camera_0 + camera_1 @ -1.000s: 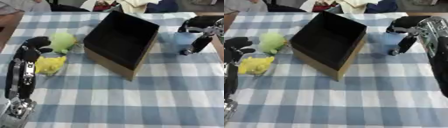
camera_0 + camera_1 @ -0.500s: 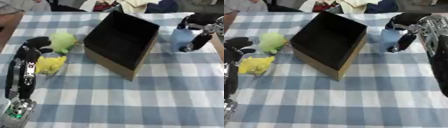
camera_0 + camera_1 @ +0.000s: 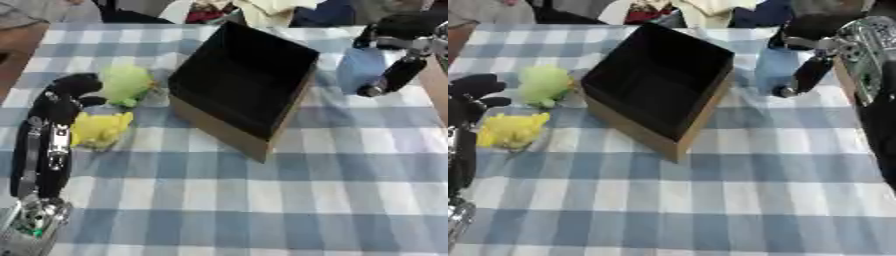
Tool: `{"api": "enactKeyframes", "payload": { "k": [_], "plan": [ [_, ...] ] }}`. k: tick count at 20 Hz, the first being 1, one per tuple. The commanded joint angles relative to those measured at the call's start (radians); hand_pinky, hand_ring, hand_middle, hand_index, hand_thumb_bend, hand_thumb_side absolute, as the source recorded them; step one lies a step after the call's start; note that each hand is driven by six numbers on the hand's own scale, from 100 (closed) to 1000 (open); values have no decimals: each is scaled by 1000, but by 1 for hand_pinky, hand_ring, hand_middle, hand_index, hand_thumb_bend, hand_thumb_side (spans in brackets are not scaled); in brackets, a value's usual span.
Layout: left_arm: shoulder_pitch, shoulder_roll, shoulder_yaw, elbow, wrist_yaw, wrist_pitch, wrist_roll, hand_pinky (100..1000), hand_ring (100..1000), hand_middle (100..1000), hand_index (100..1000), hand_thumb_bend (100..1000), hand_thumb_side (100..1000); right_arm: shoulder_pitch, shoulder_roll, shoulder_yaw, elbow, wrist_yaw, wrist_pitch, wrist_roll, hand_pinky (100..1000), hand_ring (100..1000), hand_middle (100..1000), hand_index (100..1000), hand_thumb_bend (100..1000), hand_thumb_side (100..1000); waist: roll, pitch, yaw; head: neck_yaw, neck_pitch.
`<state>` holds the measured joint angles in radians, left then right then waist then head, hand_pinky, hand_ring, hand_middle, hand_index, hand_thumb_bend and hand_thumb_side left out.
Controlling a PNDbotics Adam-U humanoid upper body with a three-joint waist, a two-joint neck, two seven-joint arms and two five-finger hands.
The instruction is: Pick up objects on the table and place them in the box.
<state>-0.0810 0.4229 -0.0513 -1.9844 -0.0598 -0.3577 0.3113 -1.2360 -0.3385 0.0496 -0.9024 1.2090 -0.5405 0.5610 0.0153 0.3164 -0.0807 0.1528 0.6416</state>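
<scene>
Blue-and-white checked cloth covers the desk (image 3: 262,210). Open cardboard box with black inside (image 3: 243,87) sits in the far middle of the desk, turned so one corner points at the near edge, and it stands upright with its mouth facing up; nothing visible inside it.

Right hand (image 3: 398,55) comes in at the far right corner, black fingers curled round a pale blue soft object (image 3: 359,69), probably a plush toy or pouch, shape too blurred to say. Hand and blue thing sit just right of the box's far right side, close to it but apart. The blue object is being lifted just off the cloth.

Left hand (image 3: 68,92) is at the left edge, arm running up from the near left corner. Fingers curled, holding nothing. It sits left of two objects: a light green fuzzy round toy (image 3: 125,84) just to its right on the far side, and a yellow fuzzy toy (image 3: 98,129) just beside the wrist on the near side. Fingers look to be touching or nearly touching the green one; not closed on it.

Green toy lies just left of the box, small gap. Yellow toy is nearer the near edge, well left of the box's front corner. Both on the cloth, outside the box.
</scene>
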Motion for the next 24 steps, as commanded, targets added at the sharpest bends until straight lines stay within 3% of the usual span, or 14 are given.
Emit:
{"api": "enactKeyframes", "payload": {
  "k": [1,8,14,24],
  "plan": [
    [-4,25,5,-16,5,0,-5,701,776,741,795,100,838,-40,-8,2,-77,-76,0,18,800,823,425,502,100,204,-3,-26,-1,-5,8],
    [-3,27,6,-16,12,0,-10,701,777,742,796,100,836,-67,15,41,-172,-205,68,27,803,821,432,507,100,162,-8,-32,-1,-12,18],
    [-4,28,6,-16,16,-2,-12,701,778,743,796,100,836,-94,67,85,-187,-278,116,31,803,812,436,517,100,147,-9,-34,6,-23,20],
    [-13,25,4,-16,24,-5,-19,701,779,743,797,100,835,-119,221,135,-144,-215,156,29,803,813,437,518,100,165,-8,-30,26,-46,17]
  ]
}}
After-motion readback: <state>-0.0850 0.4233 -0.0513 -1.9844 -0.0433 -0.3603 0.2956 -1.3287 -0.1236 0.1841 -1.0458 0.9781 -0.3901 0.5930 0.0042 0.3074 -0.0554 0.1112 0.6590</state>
